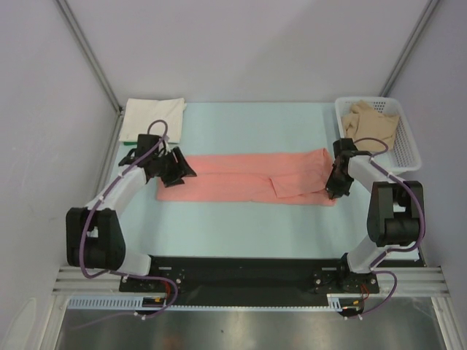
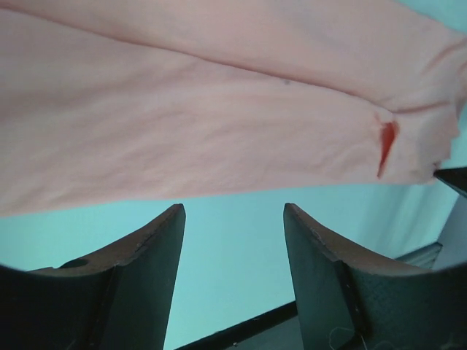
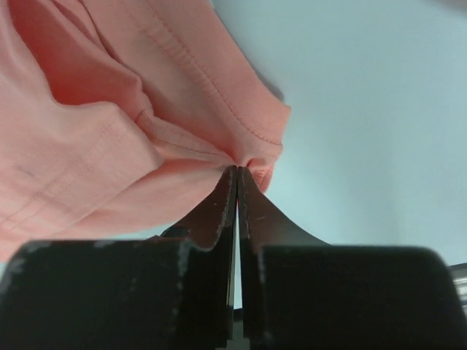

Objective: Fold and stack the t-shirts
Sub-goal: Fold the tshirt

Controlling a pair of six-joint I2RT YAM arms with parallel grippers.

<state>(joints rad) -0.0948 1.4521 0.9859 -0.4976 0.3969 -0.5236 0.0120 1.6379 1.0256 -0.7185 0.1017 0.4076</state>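
Two grippers are working at the ends of the salmon-pink t-shirt (image 1: 248, 177), which is lying as a long folded band across the middle of the desk (image 1: 241, 226), from 9 o'clock to 3 o'clock. The right gripper (image 3: 237, 171) is pressing its fingers together on the hem corner at the 3 o'clock end and is pinching the cloth there. The left gripper (image 2: 233, 211) is standing spread at the 9 o'clock end, with only bare desk between its fingers. The shirt edge is lying just beyond the tips, so it is holding nothing. I am judging that the step in hand is taking both ends for the next fold. To do it well, the left gripper should be reaching forward until the edge sits between its fingers, catching all layers before any lifting, so that the band is not twisting. The white mesh basket (image 1: 408, 157) at 2 o'clock is holding the tan-beige t-shirt (image 1: 373, 120), crumpled. The cream-white t-shirt (image 1: 152, 119) is lying folded at 10 o'clock on the desk, in no container.
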